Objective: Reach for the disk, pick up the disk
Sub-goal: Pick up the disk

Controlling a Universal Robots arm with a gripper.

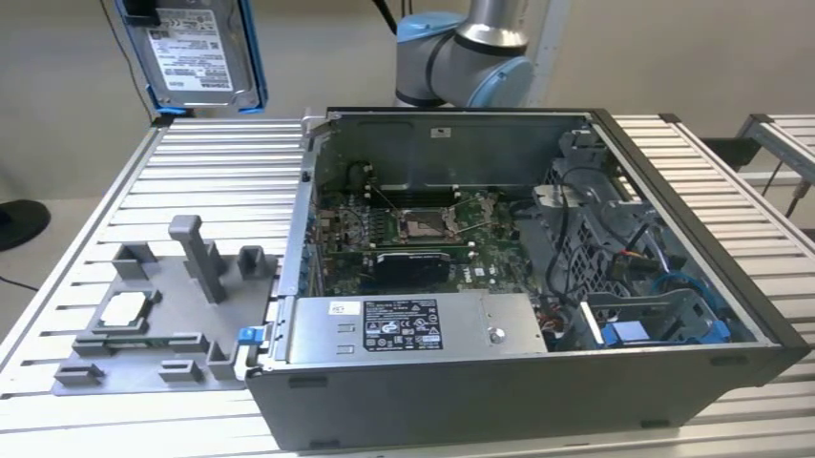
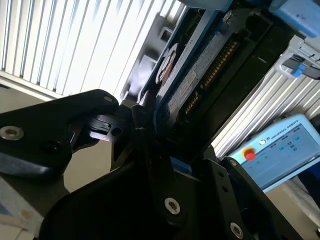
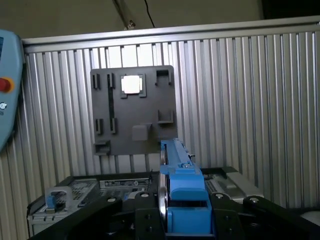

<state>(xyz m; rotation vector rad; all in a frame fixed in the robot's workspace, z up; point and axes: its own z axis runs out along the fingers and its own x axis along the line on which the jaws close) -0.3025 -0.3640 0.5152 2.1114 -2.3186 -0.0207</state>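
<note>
We see the disk aloft, its top cut off, beyond the open computer case toward the exterior view's left. The gripper clamps it. The case holds a motherboard.

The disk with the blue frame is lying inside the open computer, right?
Not quite. The disk is not lying inside the computer. It is up in the air at the exterior view's left, clear of the computer, as the exterior view shows. The first wrist view shows the claw shut on it. The rest is right: its frame is blue and the computer is open.
</note>
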